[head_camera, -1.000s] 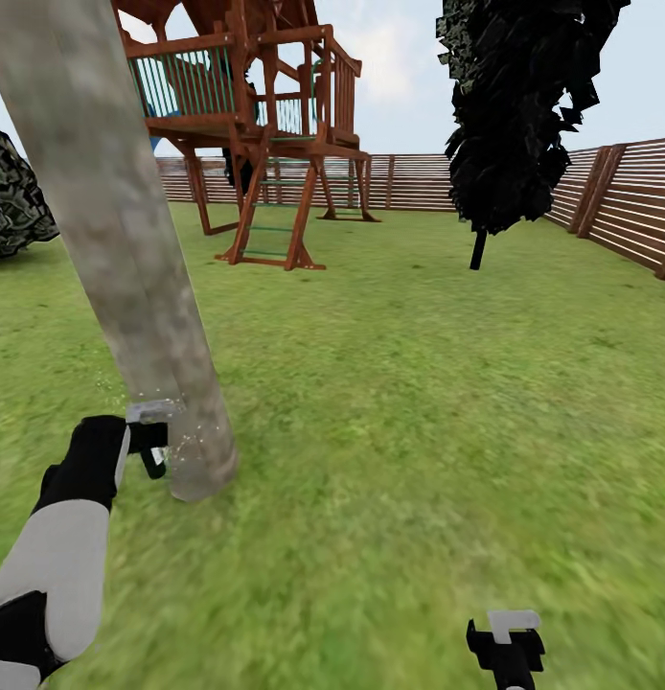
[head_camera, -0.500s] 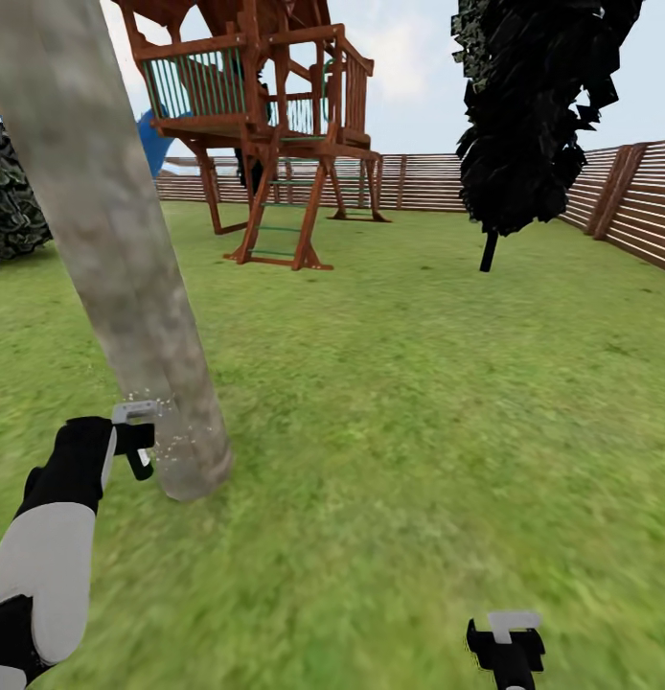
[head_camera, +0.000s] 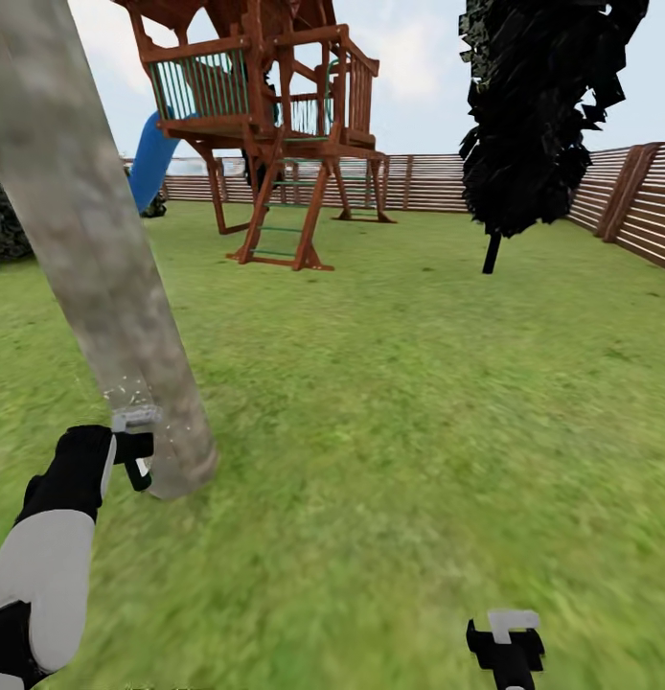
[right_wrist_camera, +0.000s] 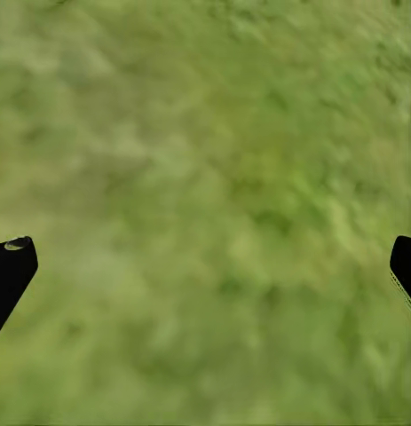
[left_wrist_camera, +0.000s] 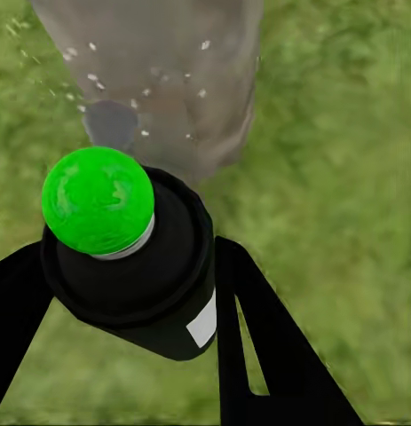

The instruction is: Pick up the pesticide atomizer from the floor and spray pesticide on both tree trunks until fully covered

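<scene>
You get flat, bright daylight in the head view, with no distinct cast shadows on the lawn (head_camera: 419, 402); the grass smears into blur near you, sharper toward the fence (head_camera: 649, 206); the dark tree (head_camera: 538, 115) renders almost pure black; both wrist views show soft, blurry grass; the 2 right fingertips (right_wrist_camera: 10, 266) read as flat black shapes.

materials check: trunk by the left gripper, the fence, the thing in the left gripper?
Tree trunk: looks like smooth bark, matte, mottled tan-grey with no grain. Fence: probably wood, brown horizontal slats on posts. Atomizer in the left gripper: likely plastic, black matte body and a glossy green ball top; the render leaves it open.
</scene>
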Controlling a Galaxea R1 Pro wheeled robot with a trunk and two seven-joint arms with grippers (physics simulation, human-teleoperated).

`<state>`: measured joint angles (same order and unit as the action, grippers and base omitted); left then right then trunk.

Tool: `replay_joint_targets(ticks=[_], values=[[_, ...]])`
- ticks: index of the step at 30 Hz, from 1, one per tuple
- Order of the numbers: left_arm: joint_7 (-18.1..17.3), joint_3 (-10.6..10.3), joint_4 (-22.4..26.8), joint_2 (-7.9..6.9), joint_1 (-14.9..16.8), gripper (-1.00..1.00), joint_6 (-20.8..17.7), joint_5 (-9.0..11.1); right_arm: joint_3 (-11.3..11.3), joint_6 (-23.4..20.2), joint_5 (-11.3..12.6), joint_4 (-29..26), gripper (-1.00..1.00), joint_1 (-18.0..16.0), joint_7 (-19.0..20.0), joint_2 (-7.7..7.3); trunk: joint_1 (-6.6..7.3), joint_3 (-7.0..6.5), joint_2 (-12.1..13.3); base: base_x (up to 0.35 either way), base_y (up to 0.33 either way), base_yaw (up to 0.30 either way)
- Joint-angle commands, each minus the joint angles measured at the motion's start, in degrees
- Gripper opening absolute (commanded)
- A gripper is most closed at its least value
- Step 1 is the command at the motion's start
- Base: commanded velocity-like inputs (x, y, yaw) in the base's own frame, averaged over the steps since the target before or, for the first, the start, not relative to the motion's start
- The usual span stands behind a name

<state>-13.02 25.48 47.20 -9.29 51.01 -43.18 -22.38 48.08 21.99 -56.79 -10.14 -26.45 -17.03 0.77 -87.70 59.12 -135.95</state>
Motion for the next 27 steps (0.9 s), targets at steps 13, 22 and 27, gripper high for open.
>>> replay_joint_targets(ticks=[13,22,27], values=[[-0.43,2.30,-0.18,0.24,-3.20,-1.00,0.20,-0.35,0.44,0.15,-0.61,0.03,1.00,-0.02,-0.19,0.02,0.01,-0.11,-0.03,0.177,-0.215,0.122],[-0.43,2.46,-0.11,0.24,-3.20,-1.00,0.20,-0.39,0.44,0.15,-0.61,0.11,1.00,-0.04,-0.19,0.02,0.01,-0.11,-0.03,0.016,-0.271,0.107],[-0.43,2.47,-0.10,0.31,-3.20,-1.00,0.20,-0.32,0.44,0.15,-0.61,0.12,1.00,-0.01,-0.19,0.02,0.01,-0.11,-0.03,0.217,-0.197,0.276]])
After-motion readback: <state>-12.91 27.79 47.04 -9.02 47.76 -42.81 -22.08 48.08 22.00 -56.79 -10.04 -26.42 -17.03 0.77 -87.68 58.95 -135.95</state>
